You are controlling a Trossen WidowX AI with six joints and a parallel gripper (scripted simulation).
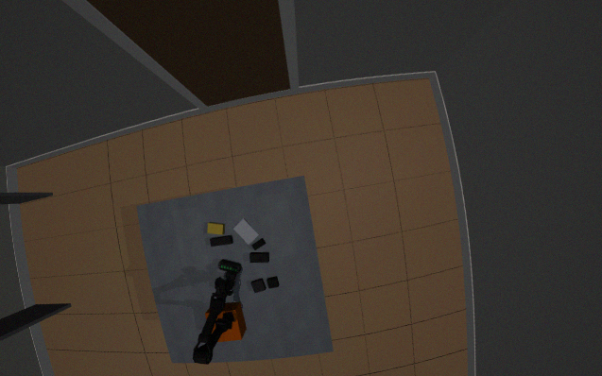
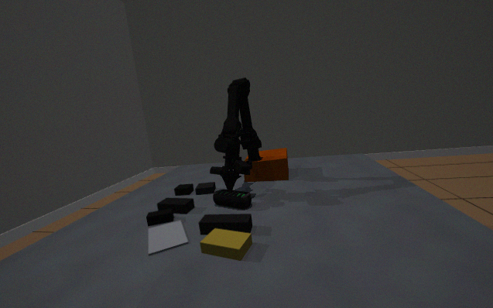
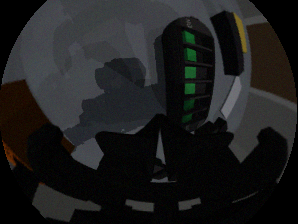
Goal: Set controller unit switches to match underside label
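The dark grey controller unit [image 1: 224,263] [image 2: 231,200] [image 3: 172,75] sits on the bench with its switches facing up. In the wrist view its row of rockers shows green ends along the left side; the four farther ones look bright, the two nearer my fingers darker. Whether each is pressed down is hard to tell. The label on the underside is hidden. My gripper [image 2: 230,189] [image 3: 158,116] is shut and empty, pointing down at the near end of the unit. Its fingertips are close to the unit's top; whether they touch it I cannot tell.
A yellow block [image 1: 215,229] [image 2: 226,244] and a long black block [image 1: 221,241] [image 2: 226,225] lie beyond the unit. A white plate [image 1: 246,231] [image 2: 166,237] and several dark blocks lie to one side. An orange box [image 1: 237,328] [image 2: 268,169] stands by the arm's base.
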